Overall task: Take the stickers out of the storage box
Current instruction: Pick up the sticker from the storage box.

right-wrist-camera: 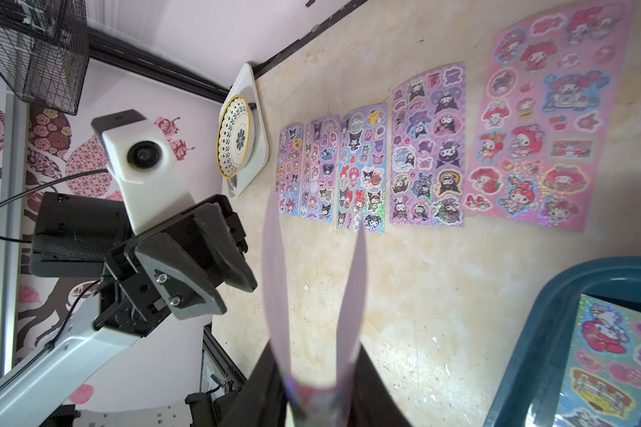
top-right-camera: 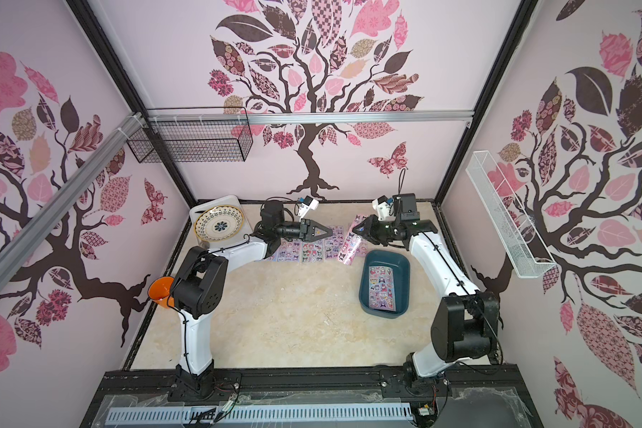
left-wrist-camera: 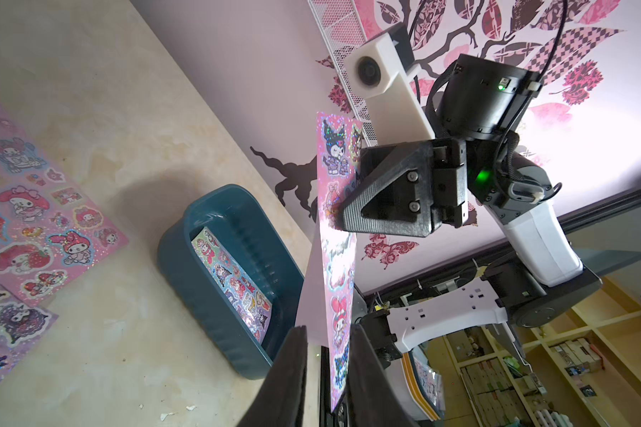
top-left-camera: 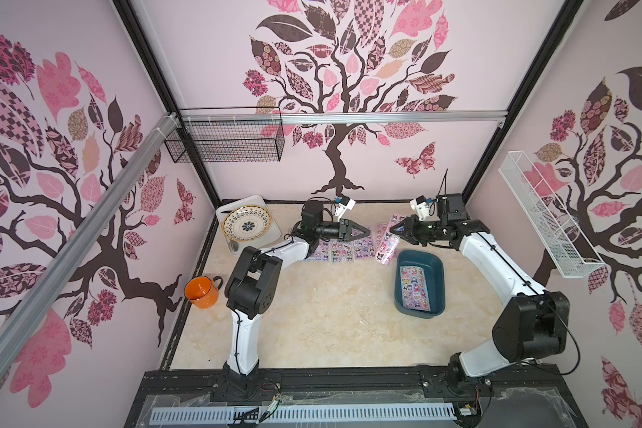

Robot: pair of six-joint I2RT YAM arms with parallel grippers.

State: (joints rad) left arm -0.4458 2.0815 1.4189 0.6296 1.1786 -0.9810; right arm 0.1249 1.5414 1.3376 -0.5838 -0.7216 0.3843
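The dark teal storage box (top-left-camera: pixel 440 281) stands on the table's right side with a sticker sheet (top-left-camera: pixel 414 287) lying flat in it. Several stickers (top-left-camera: pixel 343 250) lie in a row on the table behind it. My right gripper (top-left-camera: pixel 393 229) holds a pink sticker sheet (left-wrist-camera: pixel 339 155) that hangs off the table between the two arms. In the right wrist view two pale strips run out in a V from that gripper (right-wrist-camera: pixel 317 355). My left gripper (left-wrist-camera: pixel 328 332) is part open just short of the sheet.
A patterned plate (top-left-camera: pixel 246 224) rests on a white square tray (top-left-camera: pixel 275 237) in the far left corner. An orange mug (top-left-camera: pixel 201 292) stands at the left edge. A black wire basket (top-left-camera: pixel 230 139) and a white one (top-left-camera: pixel 545 218) hang on the walls.
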